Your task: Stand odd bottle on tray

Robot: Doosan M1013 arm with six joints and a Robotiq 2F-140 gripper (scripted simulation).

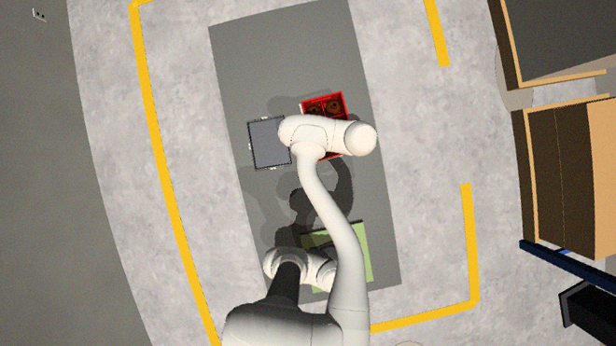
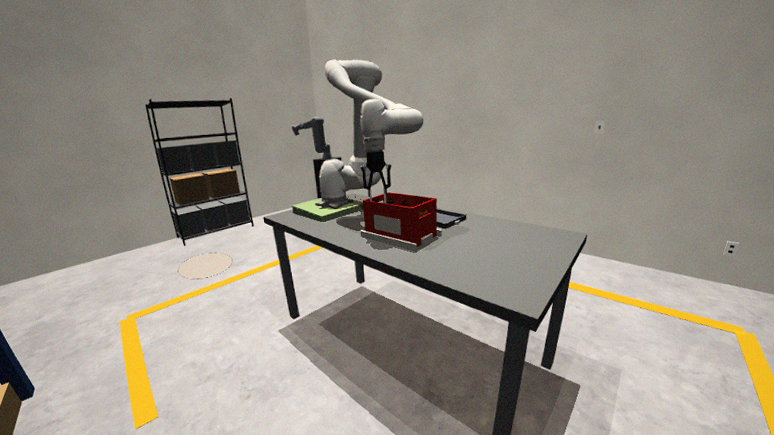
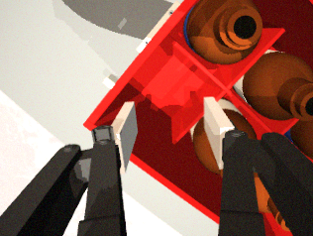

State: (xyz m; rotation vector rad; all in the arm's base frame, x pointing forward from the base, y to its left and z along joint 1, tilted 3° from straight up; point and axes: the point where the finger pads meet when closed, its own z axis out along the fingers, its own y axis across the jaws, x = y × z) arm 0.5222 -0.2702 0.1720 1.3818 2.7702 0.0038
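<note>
The red crate (image 1: 321,100) (image 2: 412,235) (image 3: 111,98) stands on the table. Several brown bottles stand in it; in the wrist view one bottle (image 3: 205,35) is at the top, another bottle (image 3: 269,81) at the right, and one bottle (image 3: 204,146) is partly behind the right finger. Necks at the lower right are partly hidden. My gripper (image 2: 378,198) (image 3: 169,114) points down over the crate, part-open, with nothing between its fingers. A crate compartment without a bottle shows between and above them. The dark-rimmed tray (image 1: 271,142) (image 2: 451,216) is beside the crate and bears no bottle.
The arm (image 1: 327,197) (image 2: 373,118) covers part of the crate in the top view. A green base plate (image 1: 365,248) (image 2: 322,213) lies under the arm's base. The crate's red dividers and walls are close around the fingers.
</note>
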